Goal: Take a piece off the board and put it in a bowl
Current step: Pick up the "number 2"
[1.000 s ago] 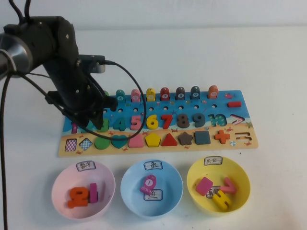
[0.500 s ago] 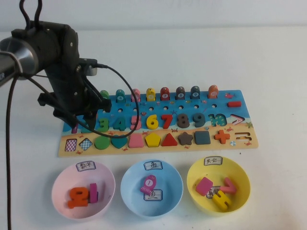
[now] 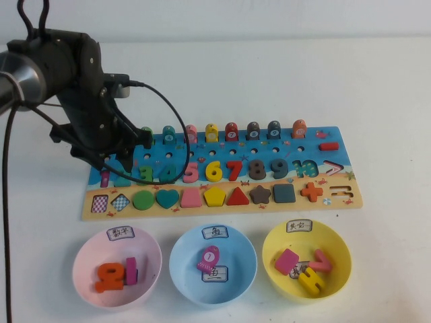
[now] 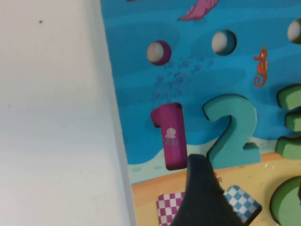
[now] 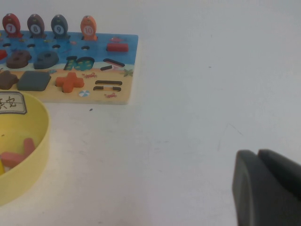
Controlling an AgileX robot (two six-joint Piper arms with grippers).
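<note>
The teal numeral "2" lies in its slot at the left end of the board, beside a magenta "1". My left gripper is open and empty just above the sandy strip, its jaws not touching the "2". One black finger shows near the numeral's foot. In the high view the left gripper hangs over the board and partly hides the "2". The pink bowl stands in front of it. My right gripper is shut and empty over bare table.
A light blue bowl and a yellow bowl stand right of the pink one, each holding pieces. The pink bowl holds an orange and a magenta piece. A black cable loops over the board. The board's right end shows in the right wrist view.
My left arm has moved left along the board, so its gripper now sits over the "1" and "2". All pieces stay where they were.
</note>
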